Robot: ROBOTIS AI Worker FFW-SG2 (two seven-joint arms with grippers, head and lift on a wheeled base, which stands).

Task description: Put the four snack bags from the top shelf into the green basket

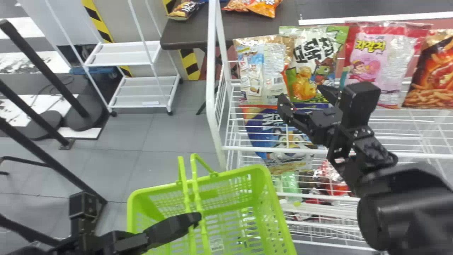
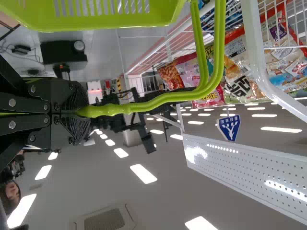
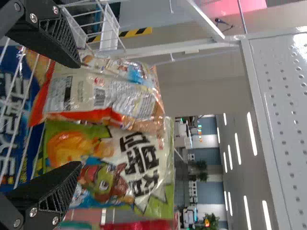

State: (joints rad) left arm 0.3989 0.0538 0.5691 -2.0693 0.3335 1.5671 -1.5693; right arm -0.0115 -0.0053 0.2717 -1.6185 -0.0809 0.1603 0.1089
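See a big white rack (image 1: 211, 88) on the right. Look far back, behind its left end, for a dark table (image 1: 191, 33) with snack packs (image 1: 262, 7) on top. Left of that, spot a little white cart (image 1: 124, 55). Come near, to the left of the rack, for the green basket (image 1: 260, 169). Under the top shelf (image 1: 424, 155), see a blue bag (image 1: 265, 131) through the wires.

Go up to the top shelf for all four snack bags, standing side by side. Count from the left: tan bag (image 1: 262, 71), green bag (image 1: 304, 46), pink bag (image 1: 371, 67), then red bag (image 1: 433, 81) with fries on its front.

Find the right gripper (image 1: 300, 94) wide apart, right by the tan and green bags. Cannot tell if touching them. Near and to the left, find the left gripper (image 1: 196, 219) closed tight on the basket's two thin handles (image 2: 158, 99).
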